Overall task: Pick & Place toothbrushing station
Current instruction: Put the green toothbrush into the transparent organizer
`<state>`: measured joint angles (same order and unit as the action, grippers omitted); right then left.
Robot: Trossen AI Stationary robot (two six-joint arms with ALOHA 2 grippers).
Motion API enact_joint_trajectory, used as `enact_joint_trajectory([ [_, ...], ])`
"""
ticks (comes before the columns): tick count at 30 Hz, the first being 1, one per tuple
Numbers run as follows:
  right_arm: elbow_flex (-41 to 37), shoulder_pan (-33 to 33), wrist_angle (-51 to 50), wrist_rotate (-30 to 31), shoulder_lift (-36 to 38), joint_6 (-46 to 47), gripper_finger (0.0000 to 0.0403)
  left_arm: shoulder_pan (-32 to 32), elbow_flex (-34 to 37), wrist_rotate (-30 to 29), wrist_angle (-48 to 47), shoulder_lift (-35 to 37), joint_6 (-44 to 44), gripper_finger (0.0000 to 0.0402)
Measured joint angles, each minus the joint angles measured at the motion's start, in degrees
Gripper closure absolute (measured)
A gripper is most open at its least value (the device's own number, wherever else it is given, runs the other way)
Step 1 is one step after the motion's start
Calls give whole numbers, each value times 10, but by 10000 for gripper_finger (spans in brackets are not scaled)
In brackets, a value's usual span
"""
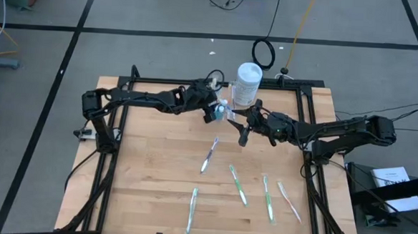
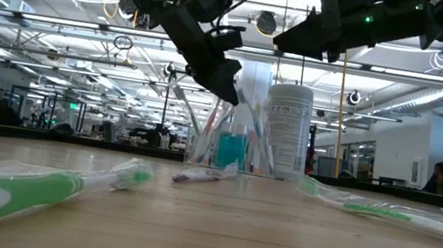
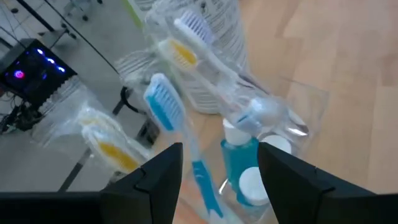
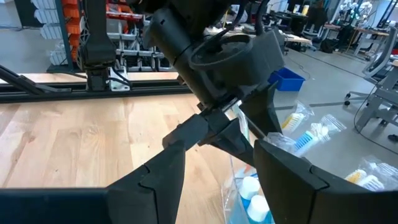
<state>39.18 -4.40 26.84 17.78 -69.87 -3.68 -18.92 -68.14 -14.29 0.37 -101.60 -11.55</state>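
A small clear cup [image 3: 292,124] stands on the wooden table next to the white canister [image 1: 248,83]. It holds several wrapped toothbrushes [image 3: 168,106] standing on end and blue tubes [image 3: 239,155]. The cup also shows in the low view [image 2: 231,147]. My left gripper [image 3: 221,180] is open just above the cup [image 1: 222,112], its fingers on either side of a blue-bristled toothbrush [image 3: 196,168]. My right gripper [image 1: 242,133] is open and empty, just right of the cup and a little nearer, above the table. Several more wrapped toothbrushes [image 1: 238,184] lie flat on the table.
The tall white canister [image 2: 287,129] stands just right of the cup at the table's far edge. Loose toothbrushes lie at the middle [image 1: 209,154], near left [image 1: 192,209] and near right [image 1: 288,200]. The two grippers are close together by the cup. A black frame [image 1: 113,162] edges the table.
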Motion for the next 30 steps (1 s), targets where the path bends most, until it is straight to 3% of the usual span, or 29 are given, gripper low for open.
enact_joint_trajectory([
  [7, 0, 0, -3, 0, 0, 0, 220, 7, 0, -22, 11, 20, -6, 188],
  [16, 0, 5, -75, -12, 0, 2, 220, 34, 0, -19, -211, 134, 5, 188],
  [24, 0, 6, -96, -90, 0, 85, 220, 52, 0, 74, -288, 205, 106, 188],
  [30, 0, 35, -66, -132, -48, 145, 220, 60, 0, 81, -290, 195, 82, 188],
])
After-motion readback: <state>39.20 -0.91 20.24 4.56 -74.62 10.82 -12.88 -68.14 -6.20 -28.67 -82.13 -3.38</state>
